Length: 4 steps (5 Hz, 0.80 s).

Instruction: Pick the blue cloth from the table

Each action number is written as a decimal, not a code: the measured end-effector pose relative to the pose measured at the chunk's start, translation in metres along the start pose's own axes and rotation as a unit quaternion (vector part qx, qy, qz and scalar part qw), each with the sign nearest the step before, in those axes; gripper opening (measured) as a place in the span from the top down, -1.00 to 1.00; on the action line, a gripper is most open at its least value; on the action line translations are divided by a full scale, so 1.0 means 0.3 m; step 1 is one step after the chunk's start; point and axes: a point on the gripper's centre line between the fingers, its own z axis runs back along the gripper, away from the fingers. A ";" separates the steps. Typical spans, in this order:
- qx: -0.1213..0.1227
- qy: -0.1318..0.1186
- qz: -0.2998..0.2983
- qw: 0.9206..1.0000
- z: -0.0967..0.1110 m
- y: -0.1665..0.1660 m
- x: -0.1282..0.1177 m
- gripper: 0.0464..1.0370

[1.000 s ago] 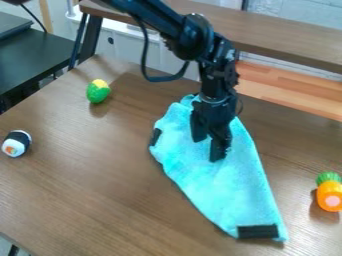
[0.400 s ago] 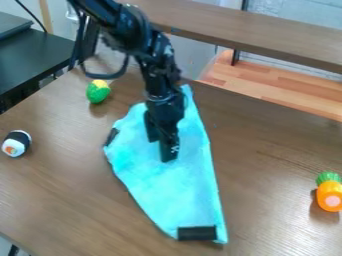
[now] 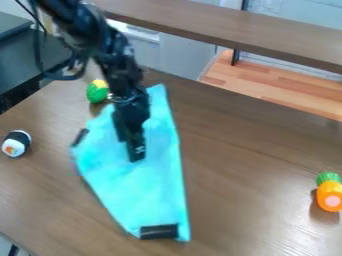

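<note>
You've got a brown counter (image 3: 247,165), smooth, streaky wood grain. Behind it, a long straight brown wood plank (image 3: 220,27). Blue cloth (image 3: 143,192): on the counter, left of centre, soft fuzzy fabric, irregular long shape, tapering to a point at the top. 1 dark flat strip (image 3: 159,231) across its lower edge, 1 smaller dark patch (image 3: 79,137) at its left corner. Your black arm (image 3: 110,47), hard segmented body, comes in at upper left; jaws are over the upper part of the cloth. You can't tell how wide the jaws are or whether they grip the cloth. Right edge: orange toy carrot (image 3: 329,195), rounded, ridged green top. Far left: black-and-white toy sushi roll (image 3: 17,143), stubby cylinder. Upper left: green-and-yellow toy (image 3: 97,92), rounded, just beside the arm.
</note>
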 end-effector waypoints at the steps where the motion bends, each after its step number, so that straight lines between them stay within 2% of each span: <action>1: -0.004 0.005 -0.012 1.000 0.003 0.017 -0.076 -0.93; 2: -0.006 0.006 -0.016 1.000 0.004 0.000 -0.095 -0.93; 3: -0.004 0.007 -0.011 1.000 0.002 -0.010 -0.064 -0.93; 4: -0.007 0.009 0.006 1.000 0.002 -0.034 0.014 -0.93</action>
